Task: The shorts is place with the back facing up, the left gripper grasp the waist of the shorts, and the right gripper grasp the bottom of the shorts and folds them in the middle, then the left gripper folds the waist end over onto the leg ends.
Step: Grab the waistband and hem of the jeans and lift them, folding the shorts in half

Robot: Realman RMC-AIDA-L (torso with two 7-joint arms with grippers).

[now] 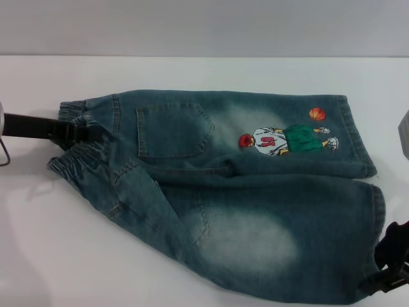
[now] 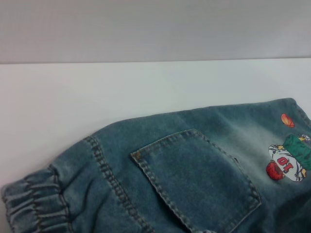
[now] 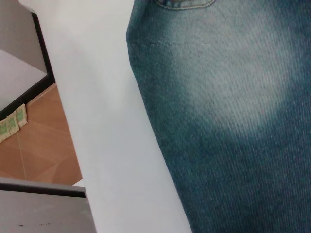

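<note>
The shorts [image 1: 243, 192] lie back up on the white table [image 1: 192, 70], with both patch pockets and the cartoon player showing. The ruffled waist [image 1: 80, 157] is at the left and the straight leg ends [image 1: 378, 211] at the right. My left gripper [image 1: 89, 134], a slim black bar, reaches in from the left and is shut on the middle of the waist. My right gripper [image 1: 383, 278] is at the near right corner, closing on the bottom of the shorts at the near leg's hem. The left wrist view shows the waist [image 2: 34, 204] and a pocket [image 2: 194, 179]. In the right wrist view, the near leg [image 3: 233, 121] fills most of the picture.
The table's near edge [image 3: 77, 145] runs close beside the near leg, with wooden floor [image 3: 39, 145] below it. Bare white table lies behind the shorts [image 2: 121, 92] and in front of the waist [image 1: 64, 256]. A grey wall [image 1: 204, 25] stands at the back.
</note>
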